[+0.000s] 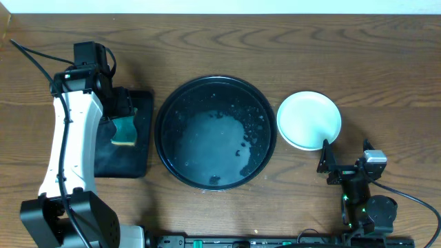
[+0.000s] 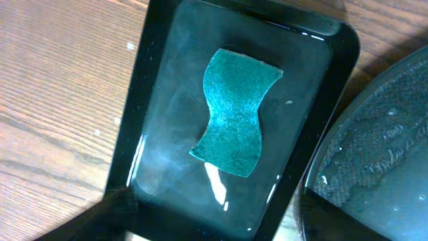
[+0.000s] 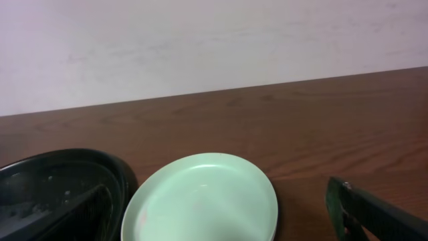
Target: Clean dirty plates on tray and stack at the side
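The plates [image 1: 309, 120] sit stacked on the wooden table just right of the tray; the top one is pale mint. The tray [image 1: 207, 138], large, round and black, holds only water drops and film, with no plate on it. In the right wrist view the mint plate [image 3: 200, 201] lies between my spread fingers, beside the tray's rim [image 3: 40, 174]. My right gripper [image 1: 329, 162] stands open just in front of the stack, holding nothing. My left gripper [image 2: 214, 207] hangs open above a teal sponge [image 2: 234, 110], which lies free.
The sponge [image 1: 126, 131] rests in a small rectangular black tray [image 1: 141, 162] left of the round tray, with water in it. My left arm [image 1: 69, 138] stretches over that side. The round tray's wet edge [image 2: 381, 134] lies close to the rectangular tray.
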`<state>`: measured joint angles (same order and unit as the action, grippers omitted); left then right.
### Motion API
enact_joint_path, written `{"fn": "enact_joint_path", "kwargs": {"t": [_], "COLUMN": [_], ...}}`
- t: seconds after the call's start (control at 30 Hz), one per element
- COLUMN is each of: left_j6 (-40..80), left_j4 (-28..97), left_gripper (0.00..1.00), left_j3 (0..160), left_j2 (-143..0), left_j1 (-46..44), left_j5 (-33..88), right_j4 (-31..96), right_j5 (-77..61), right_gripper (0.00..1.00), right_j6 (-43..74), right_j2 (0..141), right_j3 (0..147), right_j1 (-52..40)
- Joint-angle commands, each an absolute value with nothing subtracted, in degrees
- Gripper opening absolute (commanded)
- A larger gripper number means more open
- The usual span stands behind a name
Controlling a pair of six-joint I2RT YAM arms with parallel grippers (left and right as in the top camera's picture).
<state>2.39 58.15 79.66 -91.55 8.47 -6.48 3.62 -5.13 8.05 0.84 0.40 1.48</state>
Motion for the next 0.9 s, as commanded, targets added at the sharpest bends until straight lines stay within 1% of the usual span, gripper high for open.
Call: {"fn": "enact_joint_path", "kwargs": {"t": [0.0, 0.17, 0.27, 0.47, 0.53, 0.63, 0.77, 0.87], "left_j6": [2.37, 2.35, 2.35, 2.35, 2.35, 2.31, 2.31, 1.87], "left_j4": [58.02, 57.32, 50.68, 24.43, 17.82, 12.56, 8.91, 5.61], "left_gripper": [0.98, 0.98, 0.98, 0.98, 0.98, 0.98, 0.98, 0.98], "left_j3": [80.38, 78.3, 73.89, 52.82, 44.42, 34.13, 21.8, 15.2], "left_j2": [-89.97, -81.41, -73.32, -52.31, -45.3, -35.73, -22.24, -15.42], "left_j1": [8.71, 7.84, 6.2, 3.92, 3.92, 3.92, 3.92, 3.92], "left_j5": [-13.8, -13.54, -11.64, -6.15, -4.8, -3.77, -3.38, -3.38], "right_j4": [3.9, 3.88, 3.9, 3.9, 3.9, 3.88, 3.9, 3.9], "right_j5": [-4.54, -4.54, -4.54, -4.54, -4.54, -4.54, -4.54, -4.54], "right_gripper": [0.99, 0.99, 0.99, 0.99, 0.99, 0.99, 0.99, 0.99], "right_j6": [7.62, 7.62, 7.62, 7.62, 7.62, 7.62, 7.64, 7.62], "right_j2": [0.6, 0.6, 0.6, 0.6, 0.6, 0.6, 0.6, 0.6], "right_j3": [0.32, 0.32, 0.32, 0.32, 0.32, 0.32, 0.32, 0.32], "right_j1": [0.71, 0.71, 0.71, 0.71, 0.71, 0.71, 0.71, 0.71]}}
